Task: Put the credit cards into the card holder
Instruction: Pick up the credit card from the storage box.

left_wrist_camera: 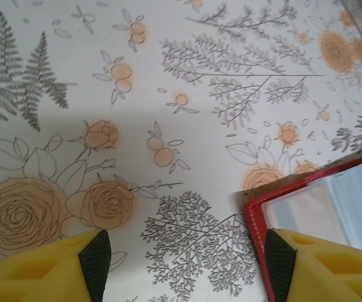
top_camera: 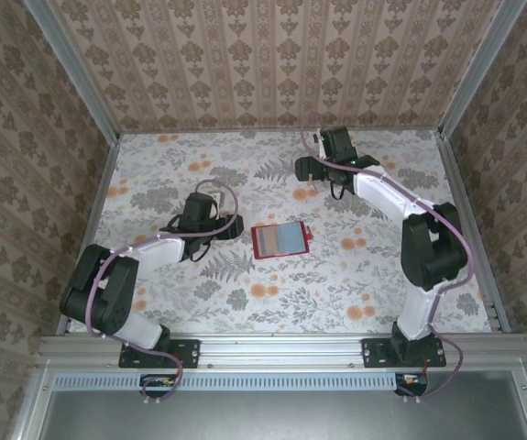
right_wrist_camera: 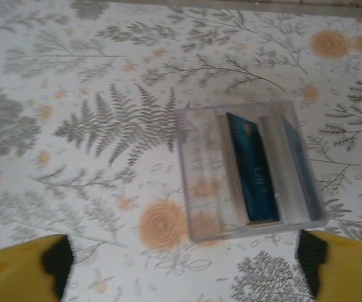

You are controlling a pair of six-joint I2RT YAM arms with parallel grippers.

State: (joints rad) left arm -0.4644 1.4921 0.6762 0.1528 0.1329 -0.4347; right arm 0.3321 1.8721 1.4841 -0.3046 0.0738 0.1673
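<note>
The red card holder [top_camera: 281, 239] lies open and flat at mid-table, its grey-blue inner face [left_wrist_camera: 350, 201] up. My left gripper [top_camera: 240, 227] sits low at its left side, open; in the left wrist view the gripper [left_wrist_camera: 187, 264] has bare tablecloth between its fingers, and the right fingertip [left_wrist_camera: 280, 264] overlaps the holder's red edge [left_wrist_camera: 256, 217]. My right gripper [top_camera: 312, 169] is at the back, also open [right_wrist_camera: 184, 270], just short of a clear case [right_wrist_camera: 199, 189]. A dark blue credit card [right_wrist_camera: 251, 167] and paler cards [right_wrist_camera: 281, 160] stand on edge in it.
Floral cloth covers the table [top_camera: 199, 284]. Metal frame rails [top_camera: 465, 211] and patterned walls close it in on the left, right and back. Open cloth lies in front of the holder, toward the arm bases.
</note>
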